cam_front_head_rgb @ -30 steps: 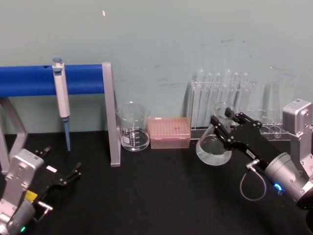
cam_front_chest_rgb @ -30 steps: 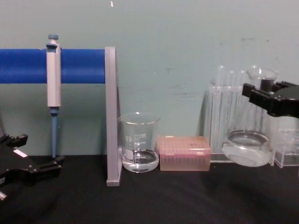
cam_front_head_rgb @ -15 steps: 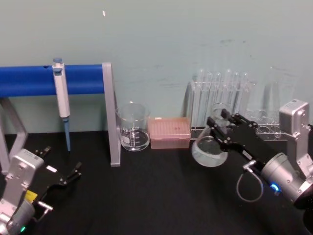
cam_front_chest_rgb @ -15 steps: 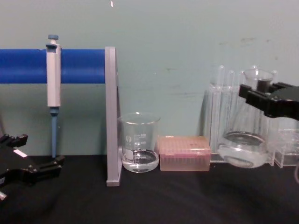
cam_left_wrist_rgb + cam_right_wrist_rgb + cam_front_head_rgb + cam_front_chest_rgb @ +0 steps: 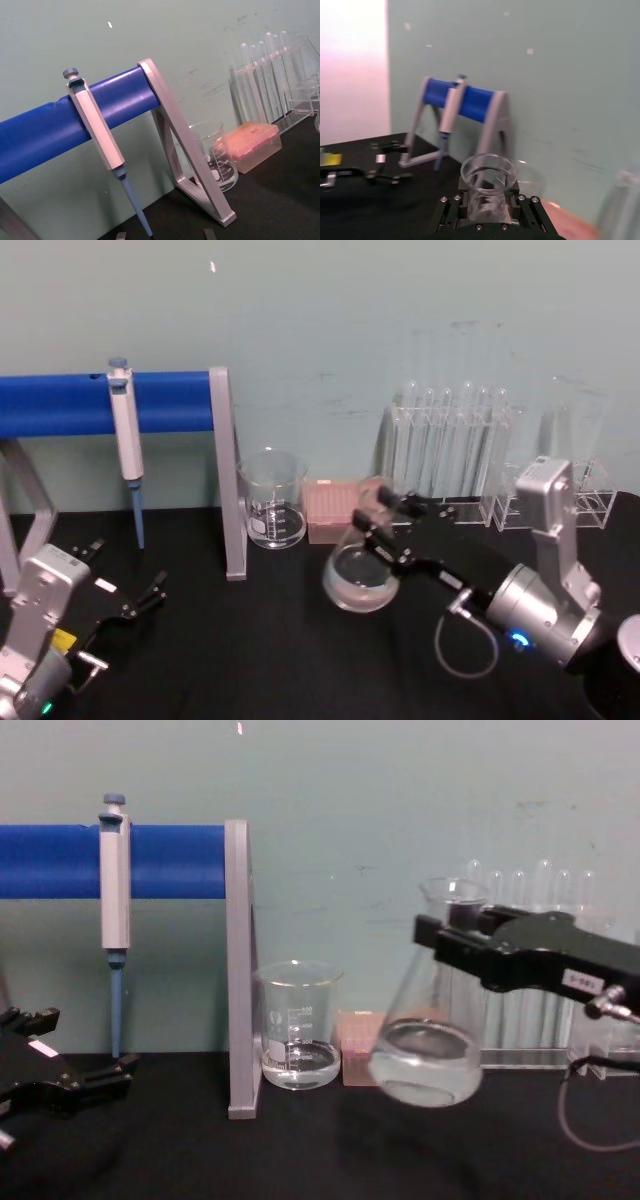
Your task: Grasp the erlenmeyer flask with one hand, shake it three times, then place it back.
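The erlenmeyer flask (image 5: 360,578) is clear glass with a little clear liquid in its wide base. It hangs slightly tilted over the black table, in front of the pink box. My right gripper (image 5: 385,516) is shut on its neck just below the flared rim. From the chest, the flask (image 5: 425,1055) shows its base off the tabletop, with the right gripper (image 5: 455,933) clamped on the neck. In the right wrist view, the flask's rim (image 5: 487,171) sits between the right gripper's fingers (image 5: 451,210). My left gripper (image 5: 122,575) rests open and empty at the table's near left.
A glass beaker (image 5: 272,500) stands beside the grey stand post (image 5: 226,480), with a pink tip box (image 5: 330,502) to its right. A pipette (image 5: 125,430) hangs on the blue bar (image 5: 60,405). A test tube rack (image 5: 455,455) and a smaller clear rack (image 5: 590,495) line the back right.
My right gripper has carried the flask leftward and nearer to me, from in front of the test tube rack to in front of the pink box. The left arm has not moved.
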### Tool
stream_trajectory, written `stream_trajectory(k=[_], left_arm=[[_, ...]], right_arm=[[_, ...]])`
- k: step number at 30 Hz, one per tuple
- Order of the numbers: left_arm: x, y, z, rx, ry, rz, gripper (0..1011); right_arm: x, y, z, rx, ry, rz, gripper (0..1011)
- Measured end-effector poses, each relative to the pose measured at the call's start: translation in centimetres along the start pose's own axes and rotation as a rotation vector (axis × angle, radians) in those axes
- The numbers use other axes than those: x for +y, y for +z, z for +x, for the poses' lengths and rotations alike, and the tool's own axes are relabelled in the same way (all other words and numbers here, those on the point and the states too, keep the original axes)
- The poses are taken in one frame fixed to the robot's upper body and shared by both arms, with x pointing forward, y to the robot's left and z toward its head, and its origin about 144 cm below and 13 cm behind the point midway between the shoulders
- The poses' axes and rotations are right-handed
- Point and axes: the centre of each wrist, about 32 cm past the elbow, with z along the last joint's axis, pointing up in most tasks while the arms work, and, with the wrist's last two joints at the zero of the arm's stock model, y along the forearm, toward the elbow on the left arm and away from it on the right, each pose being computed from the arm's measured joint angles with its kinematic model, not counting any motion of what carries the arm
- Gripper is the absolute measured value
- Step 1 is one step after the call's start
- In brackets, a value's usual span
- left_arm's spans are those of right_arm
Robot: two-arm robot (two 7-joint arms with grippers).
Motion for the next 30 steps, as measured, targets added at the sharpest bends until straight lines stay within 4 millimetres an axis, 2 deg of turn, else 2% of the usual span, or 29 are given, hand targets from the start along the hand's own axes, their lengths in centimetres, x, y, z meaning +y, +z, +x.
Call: stream_trajectory(k=[16,30], left_arm=[[0.0,0.0,0.0,0.000,0.000,0.000,1001],[0.0,0.0,0.0,0.000,0.000,0.000,1001]], right_arm=[[1.8,-0.1,-1.8,0.020,0.276,0.016,449],[1.9,-0.2,-1.8,0.030,0.282,0.026,449]])
